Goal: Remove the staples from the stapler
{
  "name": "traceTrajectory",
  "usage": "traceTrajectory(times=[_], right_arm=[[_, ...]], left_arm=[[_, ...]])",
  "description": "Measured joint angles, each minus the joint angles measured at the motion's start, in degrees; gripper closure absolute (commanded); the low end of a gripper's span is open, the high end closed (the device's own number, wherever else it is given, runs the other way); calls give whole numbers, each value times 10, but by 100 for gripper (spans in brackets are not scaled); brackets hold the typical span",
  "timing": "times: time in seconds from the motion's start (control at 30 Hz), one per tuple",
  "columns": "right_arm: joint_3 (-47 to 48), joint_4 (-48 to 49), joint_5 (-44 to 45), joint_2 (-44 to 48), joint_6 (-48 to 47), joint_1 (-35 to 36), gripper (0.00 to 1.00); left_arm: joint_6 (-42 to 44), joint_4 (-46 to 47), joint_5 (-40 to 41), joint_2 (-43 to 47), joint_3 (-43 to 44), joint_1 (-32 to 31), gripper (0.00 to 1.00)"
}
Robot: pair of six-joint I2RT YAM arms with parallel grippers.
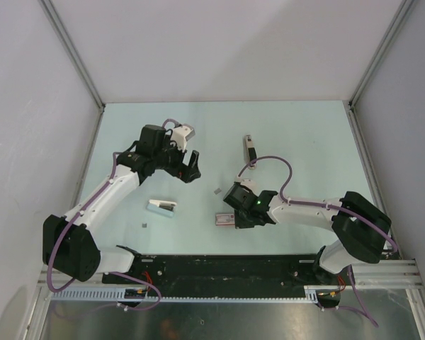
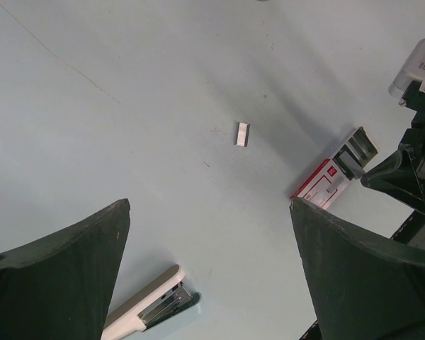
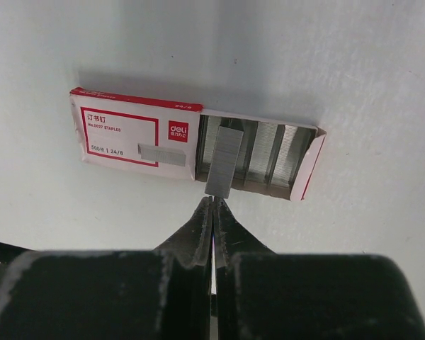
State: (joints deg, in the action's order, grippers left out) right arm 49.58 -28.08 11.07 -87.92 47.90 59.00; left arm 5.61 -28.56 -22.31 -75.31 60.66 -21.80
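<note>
Jaws of the right gripper [image 3: 212,205] were pressed together, low over the worktop [image 1: 304,142] a little way in from its near edge and just right of centre. Their tips met the near end of a staple strip [image 3: 223,163] that lay along the rows in the open tray of the red-and-white staple box [image 3: 134,134]. Whether the strip was actually pinched could not be told. Left of the box, well apart from it, lay a white-and-teal oblong object [image 1: 161,207]. A short loose strip [image 2: 242,134] sat on the bare surface between that object and the right gripper. Farther in, left of centre, the left gripper [image 1: 190,170] hung above the worktop with its fingers [image 2: 71,269] spread wide and nothing between them. Beyond both grippers, toward the far edge and slightly right of centre, the stapler [image 1: 249,149] lay flat, touched by neither gripper.
</note>
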Motion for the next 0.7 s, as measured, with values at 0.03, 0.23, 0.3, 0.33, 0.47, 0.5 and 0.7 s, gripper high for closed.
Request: traceTrajectory(times=[0.03,0.23,0.3,0.33,0.47,0.5,0.7], right_arm=[[0,0,0,0,0,0,100],[0,2,0,0,-2,-2,100],[0,2,1,0,-2,-3,100],[0,2,1,0,-2,-3,100],[0,2,6,0,-2,-4,100],[0,2,7,0,-2,-4,100],[0,9,11,3,-2,-4,100]], left_arm=[[0,0,-1,0,0,0,1],[0,-2,-5,0,0,0,1],[0,-2,-6,0,0,0,1],[0,-2,-7,0,0,0,1],[0,-3,-9,0,0,0,1],[0,-3,-9,0,0,0,1],[0,-3,-17,0,-1,0,0]])
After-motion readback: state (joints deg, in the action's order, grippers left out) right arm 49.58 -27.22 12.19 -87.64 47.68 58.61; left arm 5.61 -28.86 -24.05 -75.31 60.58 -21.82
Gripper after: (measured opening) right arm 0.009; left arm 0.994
